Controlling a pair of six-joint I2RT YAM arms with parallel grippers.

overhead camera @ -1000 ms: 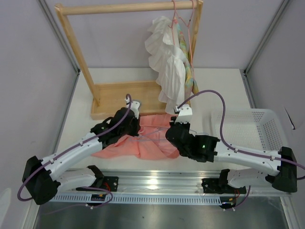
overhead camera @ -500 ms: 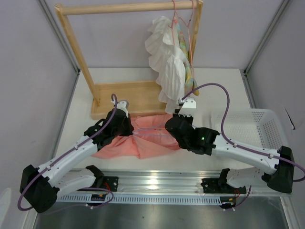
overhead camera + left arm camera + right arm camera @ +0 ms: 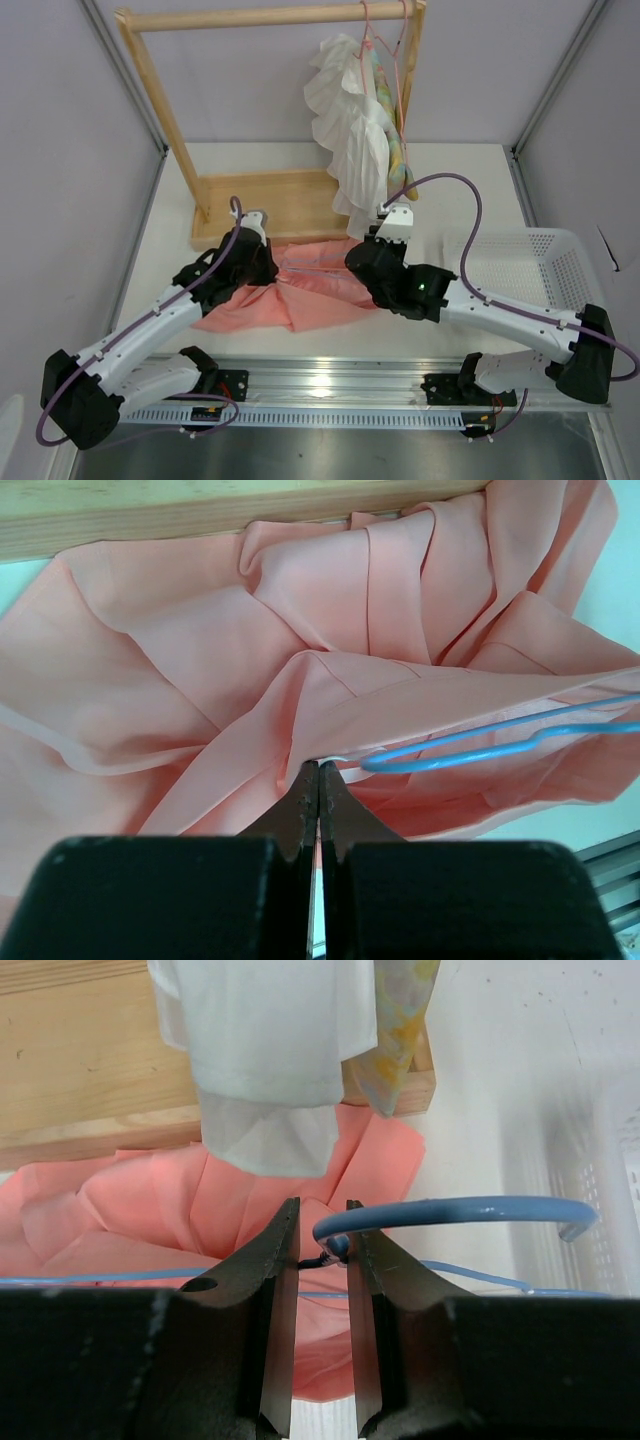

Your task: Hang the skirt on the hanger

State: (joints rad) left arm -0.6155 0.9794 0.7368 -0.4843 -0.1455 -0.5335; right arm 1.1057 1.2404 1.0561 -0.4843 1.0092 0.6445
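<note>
The salmon-pink pleated skirt (image 3: 300,295) lies crumpled on the white counter (image 3: 460,190), just in front of the base of the wooden clothes rack (image 3: 250,200), with its far edge against that base. It sits between the two arms.

The left tool (image 3: 318,770) has its fingers pressed together on a fold at the skirt's near edge, and the pleats run taut toward the tips. A small bit of white shows just beside them.

The right tool (image 3: 322,1215) is clamped on the light-blue wire hanger (image 3: 450,1207) at the twisted neck just below the hook. The hook curves away to the right over the counter. The hanger's thin blue arms run sideways low over the pink cloth, and in the left wrist view one end of the wire reaches almost to the left tool's tips. Whether the wire passes inside the skirt I cannot tell.

On the rack's rail, toward its right end, a white ruffled garment (image 3: 350,130) and a pastel multicoloured garment (image 3: 400,160) hang from pink-red wire hangers (image 3: 385,35). Their lower ends hang just above the skirt's far right corner.

A white perforated basket (image 3: 560,245) stands on the counter to the right, near the right arm
</note>
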